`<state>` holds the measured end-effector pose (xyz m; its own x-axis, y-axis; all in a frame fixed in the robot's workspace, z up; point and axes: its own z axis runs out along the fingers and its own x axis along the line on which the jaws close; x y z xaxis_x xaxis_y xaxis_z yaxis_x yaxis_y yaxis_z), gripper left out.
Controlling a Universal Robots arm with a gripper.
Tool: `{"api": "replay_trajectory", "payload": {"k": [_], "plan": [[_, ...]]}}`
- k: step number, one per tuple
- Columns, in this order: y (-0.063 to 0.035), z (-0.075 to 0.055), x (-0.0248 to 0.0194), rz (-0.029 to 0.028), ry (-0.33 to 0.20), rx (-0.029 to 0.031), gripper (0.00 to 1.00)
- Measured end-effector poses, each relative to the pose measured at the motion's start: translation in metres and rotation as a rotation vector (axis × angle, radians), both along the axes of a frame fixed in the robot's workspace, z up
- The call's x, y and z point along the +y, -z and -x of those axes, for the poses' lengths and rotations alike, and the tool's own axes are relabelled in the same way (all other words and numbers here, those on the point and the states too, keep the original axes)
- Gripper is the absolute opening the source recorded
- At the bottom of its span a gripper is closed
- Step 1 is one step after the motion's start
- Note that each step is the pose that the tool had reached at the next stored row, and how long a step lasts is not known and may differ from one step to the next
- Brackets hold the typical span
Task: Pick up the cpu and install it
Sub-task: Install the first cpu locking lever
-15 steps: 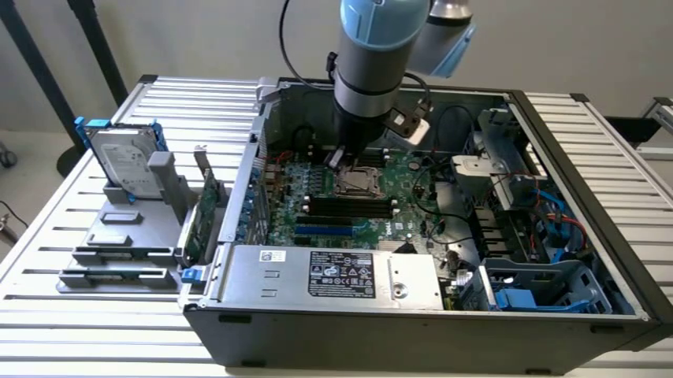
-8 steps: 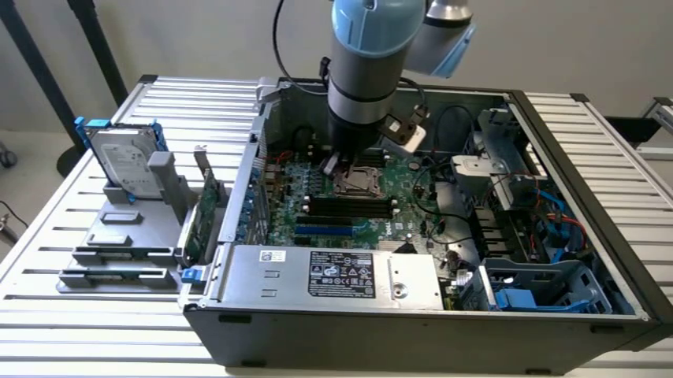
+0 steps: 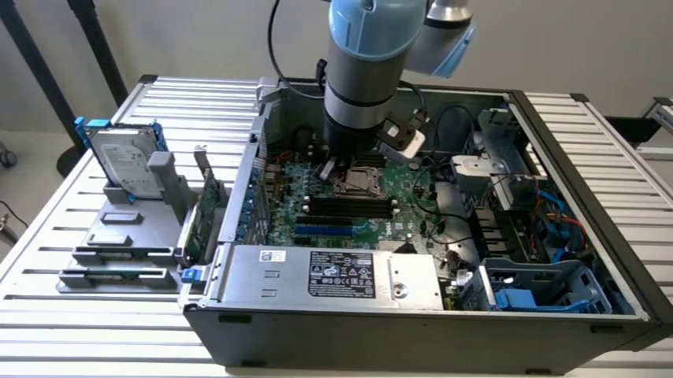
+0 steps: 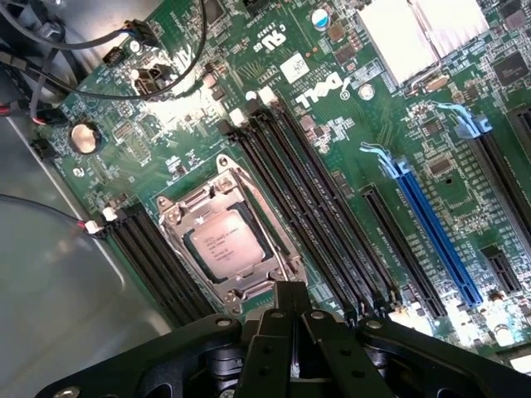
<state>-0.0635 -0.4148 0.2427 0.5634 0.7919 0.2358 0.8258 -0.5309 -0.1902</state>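
My black gripper (image 4: 290,332) hangs low over the green Dell motherboard (image 3: 363,216) inside the open grey computer case (image 3: 589,205), and my jaws look drawn together with nothing between them. Seen from my wrist, the small square cpu with its silvery-grey metal top (image 4: 226,245) lies flat in the silver metal socket frame (image 4: 228,240), just off my fingertips (image 4: 278,319) at about eleven o'clock. Faint print marks its lid, too small for me to read. White "DELL" lettering (image 4: 322,87) sits on the board near a finned silver heatsink (image 4: 419,33). Black memory slots (image 4: 311,207) run beside the socket, and a long blue slot (image 4: 436,236) lies farther off. In the exterior view, a silver power supply with a black label (image 3: 336,274) sits at six o'clock from the socket; its text is unreadable. Outside the case at nine o'clock, a silver hard drive in a blue bracket (image 3: 123,161) stands on a grey rack (image 3: 121,252).
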Motion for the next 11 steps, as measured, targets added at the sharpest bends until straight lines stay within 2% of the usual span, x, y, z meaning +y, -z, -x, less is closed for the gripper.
{"api": "replay_trajectory", "payload": {"k": [3,11], "plan": [[0.0009,0.0019,-0.0001,0.0001,0.001,0.0032,0.11],[0.0096,0.0080,0.0007,0.0001,0.004,0.0034,0.11]]}}
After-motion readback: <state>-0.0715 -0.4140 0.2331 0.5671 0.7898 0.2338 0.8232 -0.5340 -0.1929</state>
